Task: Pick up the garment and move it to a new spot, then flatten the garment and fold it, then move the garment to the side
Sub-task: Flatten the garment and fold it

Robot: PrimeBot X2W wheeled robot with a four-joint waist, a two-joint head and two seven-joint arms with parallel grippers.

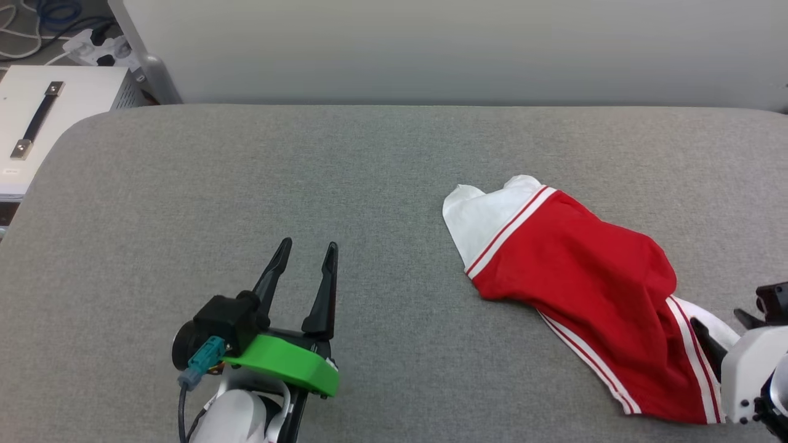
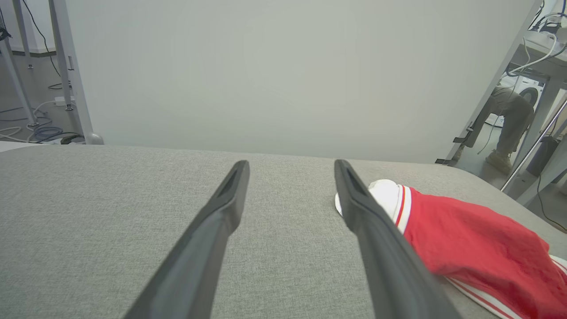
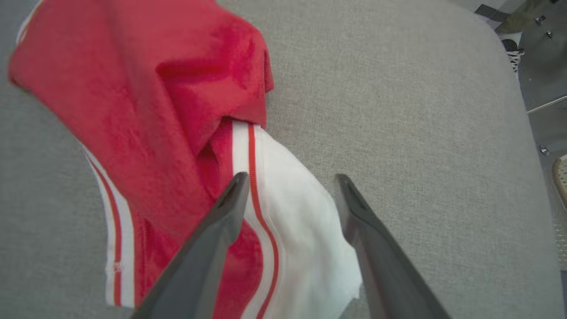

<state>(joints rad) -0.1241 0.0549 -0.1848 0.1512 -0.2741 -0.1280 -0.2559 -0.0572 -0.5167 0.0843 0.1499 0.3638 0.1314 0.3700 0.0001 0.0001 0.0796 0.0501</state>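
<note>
- My right hand (image 3: 291, 177) is spread wide and grips nothing; its two fingers (image 3: 203, 248) hang just above the near sleeve (image 3: 305, 230), white cloth showing in the gap between them.
- From that hand the garment (image 1: 572, 271) stretches away ahead and to the left, a crumpled red heap lying on the grey worktop (image 1: 246, 172).
- Its long axis runs from the sleeve under my right hand out to the far sleeve (image 1: 477, 215), slantwise towards my other side.
- My left hand (image 1: 308, 243) is wide open too, empty, poised over bare worktop; the garment lies well apart from it, ahead and off to its right, far sleeve end nearest.
- So the right hand is much the nearer, but I judge the coming grasp falls to the left: across onto the far sleeve end.
- Count: one garment, two white sleeves showing, two hands, neither holding anything.
</note>
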